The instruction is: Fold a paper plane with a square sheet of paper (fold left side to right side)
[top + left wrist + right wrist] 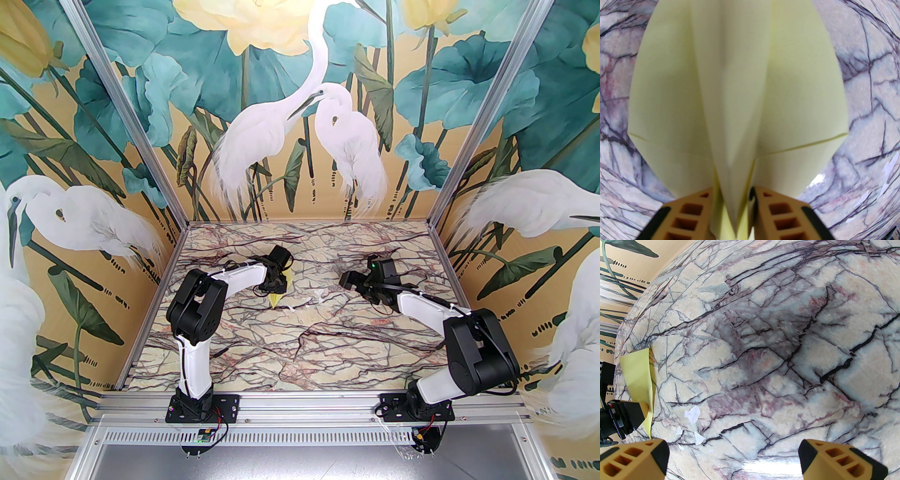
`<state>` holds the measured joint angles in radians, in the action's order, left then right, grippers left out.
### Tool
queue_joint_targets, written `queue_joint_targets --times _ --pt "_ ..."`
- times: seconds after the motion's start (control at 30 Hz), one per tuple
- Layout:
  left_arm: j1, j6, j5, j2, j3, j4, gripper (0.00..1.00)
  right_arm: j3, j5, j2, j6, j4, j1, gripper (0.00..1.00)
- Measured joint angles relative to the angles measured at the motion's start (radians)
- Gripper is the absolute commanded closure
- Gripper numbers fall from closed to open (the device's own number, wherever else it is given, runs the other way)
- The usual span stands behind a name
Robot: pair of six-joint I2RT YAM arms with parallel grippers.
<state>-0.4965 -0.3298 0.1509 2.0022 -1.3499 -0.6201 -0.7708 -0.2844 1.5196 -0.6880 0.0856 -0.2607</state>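
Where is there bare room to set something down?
Bare marble: the near half of the table between the arm bases, and the far strip along the back wall. The patch under the open right hand is free. Crowded: mid-left, where the left hand is at the paper plane, with white scraps beside it.

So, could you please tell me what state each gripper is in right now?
Left gripper: partly apart around the paper plane's ridge; grip cannot be told.
Right gripper: open, holding nothing.

Your marble-patterned table [300, 337] carries a few small white paper scraps [318, 296] near its middle, just right of the pale yellow paper plane [277, 299].
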Motion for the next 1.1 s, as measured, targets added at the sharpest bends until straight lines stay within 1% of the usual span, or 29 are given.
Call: queue_joint_targets --times 0.1,0.2,0.3,0.5,0.57,0.63,0.67,0.7,0.73,0.83,0.87,1.0,1.07,1.1 --pt "0.001 0.002 0.000 0.000 0.000 0.000 0.61 0.000 0.000 0.000 0.000 0.000 0.000 0.01" --pt "0.002 0.005 0.000 0.000 0.000 0.000 0.47 0.000 0.000 0.000 0.000 0.000 0.000 0.01" --pt "0.004 0.002 -0.001 0.000 0.000 0.000 0.40 0.000 0.000 -0.002 0.000 0.000 0.000 0.01" --pt "0.006 -0.002 -0.005 -0.001 0.000 0.000 0.39 0.000 0.006 -0.022 0.000 0.004 0.000 0.01" --pt "0.006 -0.002 -0.008 -0.005 0.000 -0.003 0.36 0.000 0.012 -0.030 0.000 0.011 0.000 0.01" --pt "0.006 -0.006 -0.016 -0.016 0.000 -0.018 0.26 0.000 0.021 -0.040 0.001 0.020 0.000 0.01" --pt "0.006 -0.010 -0.021 -0.025 0.000 -0.028 0.24 0.000 0.026 -0.047 0.001 0.029 0.000 0.01" --pt "0.006 -0.014 -0.027 -0.042 0.000 -0.041 0.23 0.000 0.031 -0.057 0.003 0.039 0.000 0.01" --pt "0.006 -0.018 -0.030 -0.064 0.000 -0.051 0.19 0.000 0.040 -0.072 0.005 0.051 0.000 0.01" --pt "0.006 -0.026 -0.039 -0.159 -0.002 -0.078 0.02 -0.002 0.070 -0.124 0.013 0.085 0.000 0.01" --pt "0.006 -0.034 -0.039 -0.195 -0.003 -0.087 0.01 -0.003 0.082 -0.145 0.019 0.098 0.000 0.01" --pt "0.008 -0.059 -0.035 -0.365 -0.005 -0.100 0.01 -0.007 0.186 -0.268 0.061 0.168 0.000 0.01" --pt "0.011 -0.077 -0.008 -0.453 0.016 -0.087 0.00 -0.007 0.262 -0.343 0.090 0.196 0.000 0.01" --pt "0.014 -0.090 0.023 -0.506 0.041 -0.076 0.00 -0.007 0.307 -0.389 0.111 0.208 0.000 0.01"
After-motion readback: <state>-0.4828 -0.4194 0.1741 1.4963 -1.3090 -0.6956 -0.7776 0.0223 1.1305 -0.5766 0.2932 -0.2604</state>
